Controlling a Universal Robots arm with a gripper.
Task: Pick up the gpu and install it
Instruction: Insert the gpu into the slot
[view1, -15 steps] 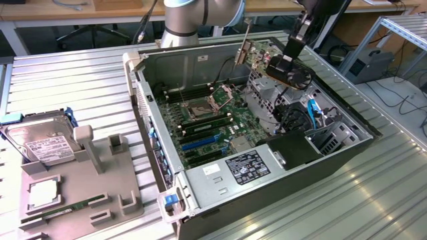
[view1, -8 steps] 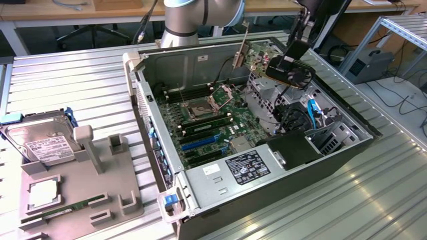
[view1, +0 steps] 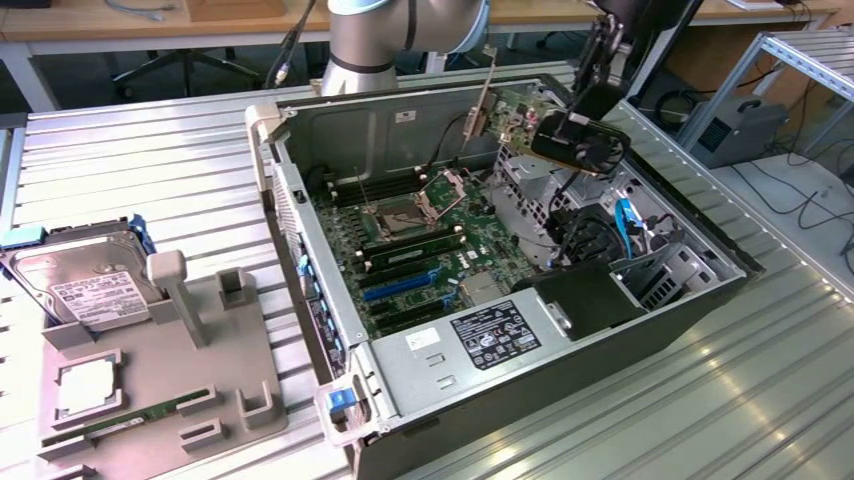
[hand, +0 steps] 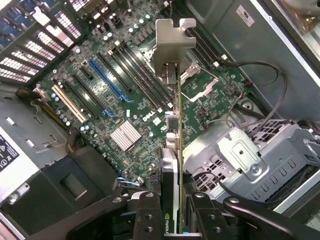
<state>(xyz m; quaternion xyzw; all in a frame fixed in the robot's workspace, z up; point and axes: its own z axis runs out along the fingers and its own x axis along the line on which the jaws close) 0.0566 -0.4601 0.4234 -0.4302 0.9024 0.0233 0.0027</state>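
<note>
The gpu (view1: 511, 112) hangs above the far right part of the open computer case (view1: 287, 200), with its silver bracket (view1: 482, 95) at the end away from my gripper. My gripper (view1: 550, 128) is shut on the card's other end. In the wrist view the gpu (hand: 178, 125) appears edge-on, its bracket (hand: 172, 42) at the far end and my gripper (hand: 174, 205) clamped on either side of it. Below the card lies the motherboard (hand: 125, 100) with its blue slot (hand: 107, 82) and black slots; the card is clear of the board.
A grey fixture (view1: 200, 420) at the exterior view's left carries a silver hard drive (view1: 87, 285) and a green memory stick (view1: 134, 415). Inside the case are the power supply (view1: 494, 335), a metal drive cage (hand: 250, 160) and loose cables (view1: 627, 225).
</note>
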